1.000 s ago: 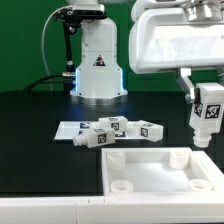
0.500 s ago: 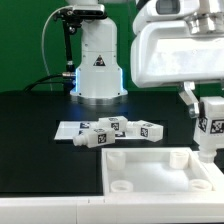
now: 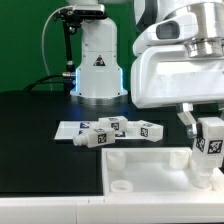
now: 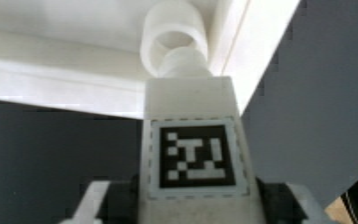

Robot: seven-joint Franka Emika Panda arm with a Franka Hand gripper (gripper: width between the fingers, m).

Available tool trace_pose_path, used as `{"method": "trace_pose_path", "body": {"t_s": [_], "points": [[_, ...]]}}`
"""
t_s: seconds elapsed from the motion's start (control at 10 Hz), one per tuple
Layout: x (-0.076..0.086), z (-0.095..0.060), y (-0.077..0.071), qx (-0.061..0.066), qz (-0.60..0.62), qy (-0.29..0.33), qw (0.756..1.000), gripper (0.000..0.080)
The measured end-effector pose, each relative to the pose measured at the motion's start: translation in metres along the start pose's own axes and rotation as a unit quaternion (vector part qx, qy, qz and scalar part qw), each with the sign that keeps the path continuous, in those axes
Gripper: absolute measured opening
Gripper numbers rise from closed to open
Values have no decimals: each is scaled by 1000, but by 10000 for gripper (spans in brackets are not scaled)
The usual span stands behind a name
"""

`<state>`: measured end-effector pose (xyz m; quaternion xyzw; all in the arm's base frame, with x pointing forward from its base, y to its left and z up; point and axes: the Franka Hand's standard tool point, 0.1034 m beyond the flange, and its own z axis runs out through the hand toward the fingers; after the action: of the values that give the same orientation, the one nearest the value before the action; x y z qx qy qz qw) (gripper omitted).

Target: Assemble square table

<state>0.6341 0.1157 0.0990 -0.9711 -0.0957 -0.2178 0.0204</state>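
Note:
The square tabletop slab (image 3: pixel 150 170) lies flat at the front, with round holes near its corners. My gripper (image 3: pixel 205 150) is shut on a white blocky leg (image 3: pixel 207 145) with a black-and-white tag, held upright over the slab's near corner on the exterior view's right. In the wrist view the leg (image 4: pixel 197 120) fills the middle between my fingers (image 4: pixel 101 200), and its far end sits at a round corner hole (image 4: pixel 176 45). Three more tagged legs (image 3: pixel 115 131) lie in a loose group behind the slab.
The marker board (image 3: pixel 70 130) lies under and beside the loose legs. The robot base (image 3: pixel 98 60) stands at the back with cables to its left. The black table surface surrounds everything.
My gripper has moved down with the leg, bringing it from above the slab down to the slab's near right corner.

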Motion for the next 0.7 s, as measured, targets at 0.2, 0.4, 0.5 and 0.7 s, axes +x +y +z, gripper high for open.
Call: {"method": "trace_pose_path", "body": {"t_s": [0.2,0.4,0.5,0.7], "points": [[-3,3,4,-1,-3,-3,1000,285],[-2,4,9,-3,-7,-2,1000,285],[-4,7,8,-2,-7,-4,1000,285],[-9,12,5,-1,-9,-10,1000,285]]}}
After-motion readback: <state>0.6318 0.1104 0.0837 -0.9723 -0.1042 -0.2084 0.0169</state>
